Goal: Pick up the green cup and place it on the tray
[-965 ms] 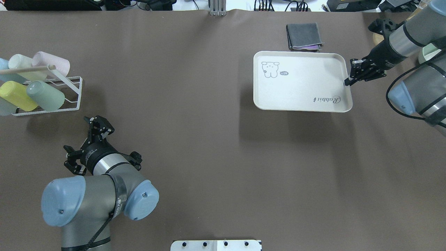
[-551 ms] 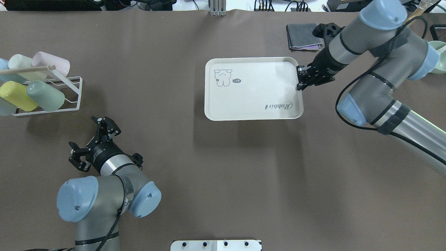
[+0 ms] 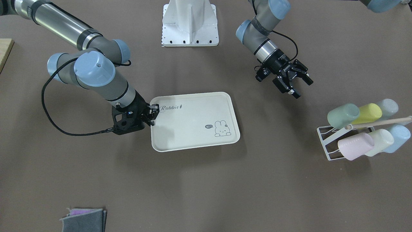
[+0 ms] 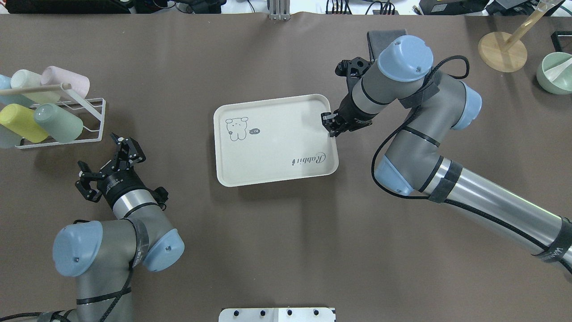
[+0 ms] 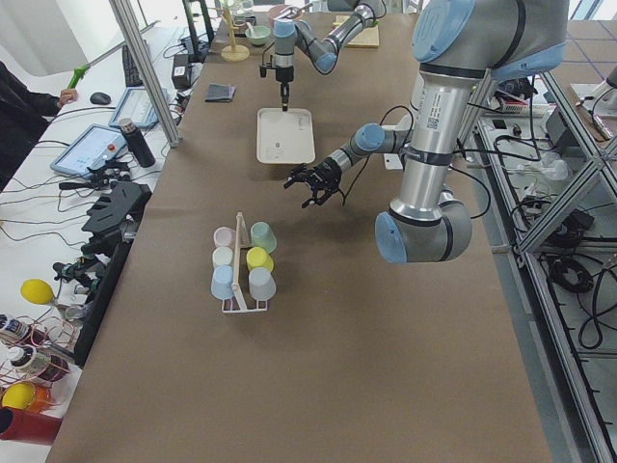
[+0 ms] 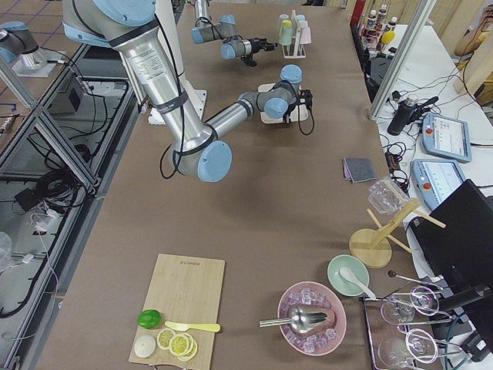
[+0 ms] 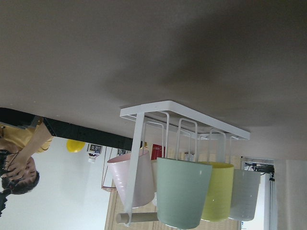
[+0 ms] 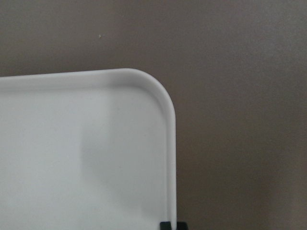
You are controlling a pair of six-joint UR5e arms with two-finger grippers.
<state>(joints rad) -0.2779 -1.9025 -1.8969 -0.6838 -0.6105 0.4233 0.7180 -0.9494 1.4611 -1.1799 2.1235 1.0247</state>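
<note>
The green cup (image 4: pixel 58 121) stands upside down in a white wire rack (image 4: pixel 95 117) at the table's left, beside a yellow cup (image 4: pixel 20 121). It also shows in the front view (image 3: pixel 342 115) and, close up, in the left wrist view (image 7: pixel 182 191). My left gripper (image 4: pixel 102 162) is open and empty, a short way from the rack on the robot's side, pointing at it. The cream tray (image 4: pixel 272 147) with the "Rabbit" script is near the table's middle. My right gripper (image 4: pixel 330 125) is shut on the tray's right rim (image 8: pixel 171 143).
The rack also holds pink (image 4: pixel 67 80), cream (image 4: pixel 24 79) and blue cups. A folded grey cloth (image 3: pixel 83 219) lies beyond the tray, partly behind my right arm. A wooden stand (image 4: pixel 502 51) and a green bowl (image 4: pixel 554 74) are at the far right.
My right arm has carried the tray from the table's right to its middle. My left gripper has moved closer to the rack, still open.
</note>
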